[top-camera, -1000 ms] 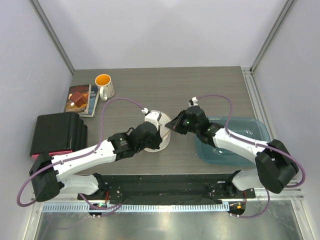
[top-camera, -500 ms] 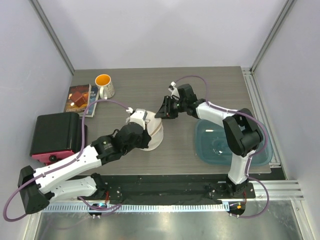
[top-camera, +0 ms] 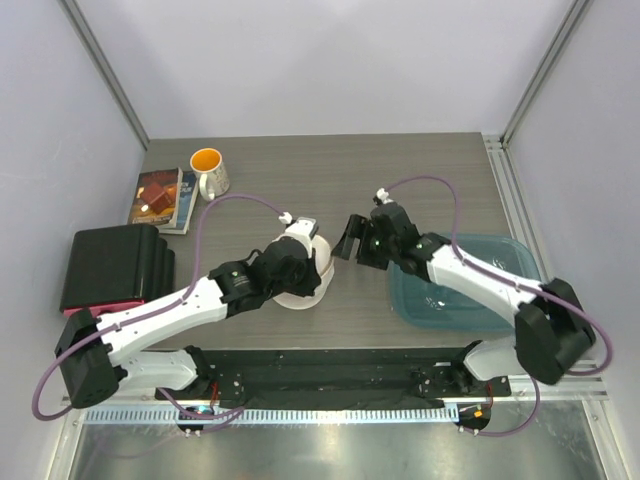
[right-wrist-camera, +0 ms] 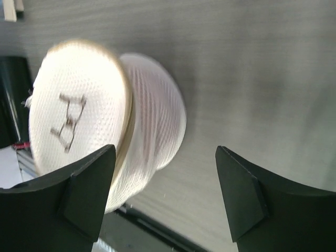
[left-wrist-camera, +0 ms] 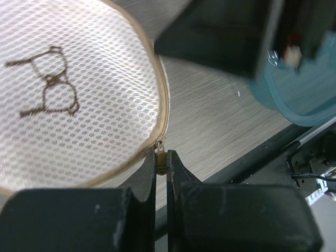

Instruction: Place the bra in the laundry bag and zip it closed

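Note:
The laundry bag (top-camera: 322, 272) is a white mesh dome with a tan zipper rim, standing upright on the table. Its flat face (left-wrist-camera: 68, 100) carries a dark glasses-like mark. My left gripper (left-wrist-camera: 161, 157) is shut on the small tan zipper pull (left-wrist-camera: 162, 162) at the rim; from above this gripper (top-camera: 296, 258) sits over the bag. My right gripper (right-wrist-camera: 165, 157) stands wide open just right of the bag (right-wrist-camera: 105, 126), with nothing between its fingers; from above it (top-camera: 350, 240) is beside the dome. The bra is hidden.
A teal tub (top-camera: 500, 262) lies under the right arm at the right. A white mug with an orange inside (top-camera: 208, 170) and a book (top-camera: 160, 196) stand at the back left. A black box (top-camera: 110, 265) sits at the left edge.
My right gripper has opened and now stands just beside the bag. The left gripper stays shut on the zipper pull; the bag shifted slightly.

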Robot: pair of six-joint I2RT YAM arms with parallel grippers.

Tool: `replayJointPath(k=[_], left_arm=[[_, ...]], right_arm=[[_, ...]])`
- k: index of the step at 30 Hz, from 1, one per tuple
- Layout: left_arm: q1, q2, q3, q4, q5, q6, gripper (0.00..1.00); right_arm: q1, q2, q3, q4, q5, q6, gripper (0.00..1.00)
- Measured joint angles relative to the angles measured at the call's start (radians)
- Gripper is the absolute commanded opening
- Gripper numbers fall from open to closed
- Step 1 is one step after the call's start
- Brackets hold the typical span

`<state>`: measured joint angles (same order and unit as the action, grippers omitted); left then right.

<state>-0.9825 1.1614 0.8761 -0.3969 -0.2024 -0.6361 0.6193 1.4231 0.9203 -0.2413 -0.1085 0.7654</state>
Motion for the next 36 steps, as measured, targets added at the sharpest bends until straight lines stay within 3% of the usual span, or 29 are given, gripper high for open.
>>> replayJointPath(k=[5,11,17,18,19,26,31,36], left_arm=[[0.000,0.077,0.022,0.044,0.050,0.002,0.00],[0.000,0.107,0.032,0.075,0.096,0.000,0.00],[0.000,0.107,0.032,0.092,0.109,-0.007,0.00],[0.000,0.107,0.032,0.093,0.109,-0.008,0.00],[0.000,0.106,0.029,0.093,0.109,-0.008,0.00],[0.027,0.041,-0.053,0.109,0.109,-0.023,0.00],[0.100,-0.076,-0.114,0.093,0.106,-0.039,0.00],[0.171,-0.187,-0.123,0.032,0.104,-0.040,0.00]], right_arm=[[0.128,-0.166,-0.156,0.078,0.077,0.161,0.66],[0.187,-0.159,-0.217,0.188,0.124,0.282,0.51],[0.190,-0.108,-0.217,0.259,0.152,0.312,0.21],[0.190,-0.105,-0.217,0.266,0.157,0.314,0.09],[0.188,-0.105,-0.216,0.270,0.159,0.314,0.03],[0.055,-0.093,-0.169,0.270,0.053,0.256,0.01],[-0.064,-0.031,-0.119,0.274,-0.121,0.167,0.01],[-0.107,0.064,-0.063,0.326,-0.315,0.098,0.01]])
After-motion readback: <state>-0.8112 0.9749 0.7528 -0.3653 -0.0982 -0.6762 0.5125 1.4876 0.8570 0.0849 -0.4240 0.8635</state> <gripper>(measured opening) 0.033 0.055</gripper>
